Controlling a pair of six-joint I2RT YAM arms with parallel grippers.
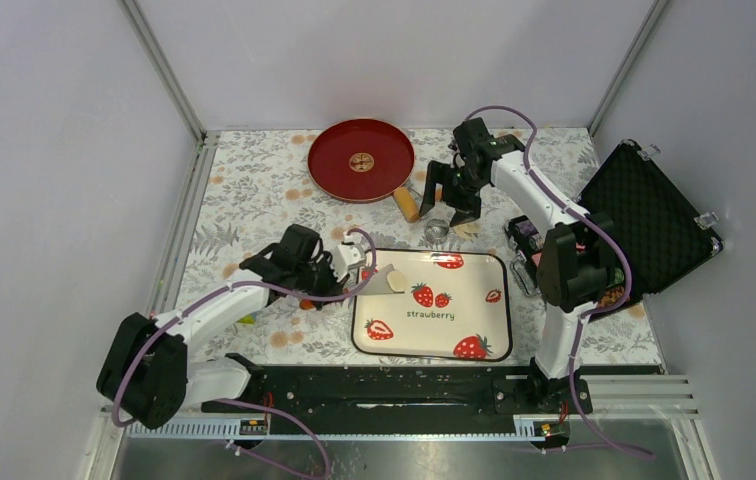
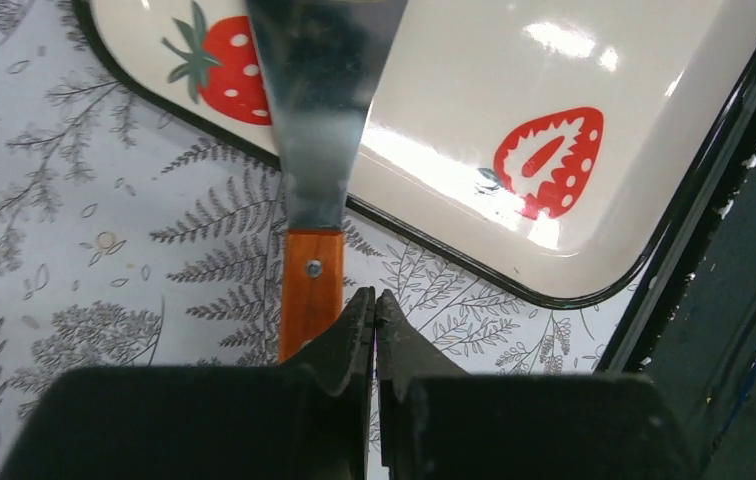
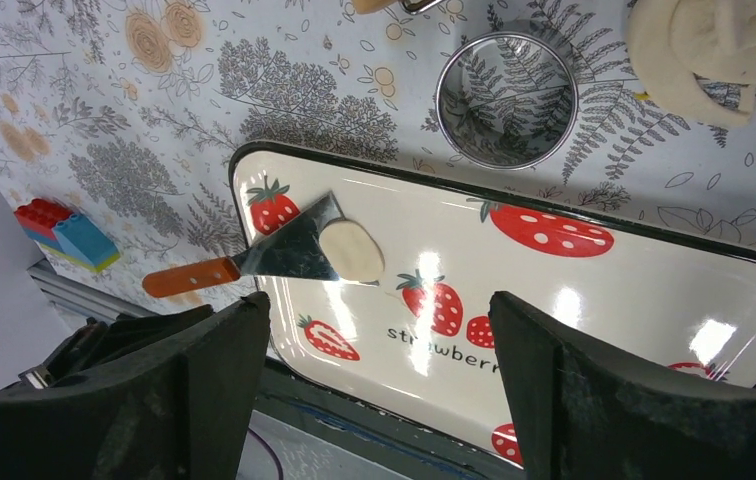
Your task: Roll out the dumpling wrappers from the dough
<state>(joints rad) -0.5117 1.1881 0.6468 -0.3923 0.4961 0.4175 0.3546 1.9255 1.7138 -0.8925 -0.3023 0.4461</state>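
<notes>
A small, thin, pale cream dumpling wrapper (image 3: pixel 351 250) is lying at the wide end of a metal spatula (image 3: pixel 289 252), over the left part of the strawberry tray (image 3: pixel 654 300). A lump of dough (image 3: pixel 699 50) and a ring cutter (image 3: pixel 506 100) are sitting on the worktop (image 3: pixel 254 100) beyond the tray. The left fingers (image 2: pixel 349 335) are pressing together, empty, just beside the spatula's wooden handle. The right fingers (image 3: pixel 214 390) are standing wide apart, holding nothing.

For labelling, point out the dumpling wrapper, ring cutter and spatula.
dumpling wrapper (image 3: pixel 351 250): right wrist view, middle of the disc.
ring cutter (image 3: pixel 506 42): right wrist view, metal rim.
spatula (image 3: pixel 191 276): right wrist view, orange handle.
</notes>
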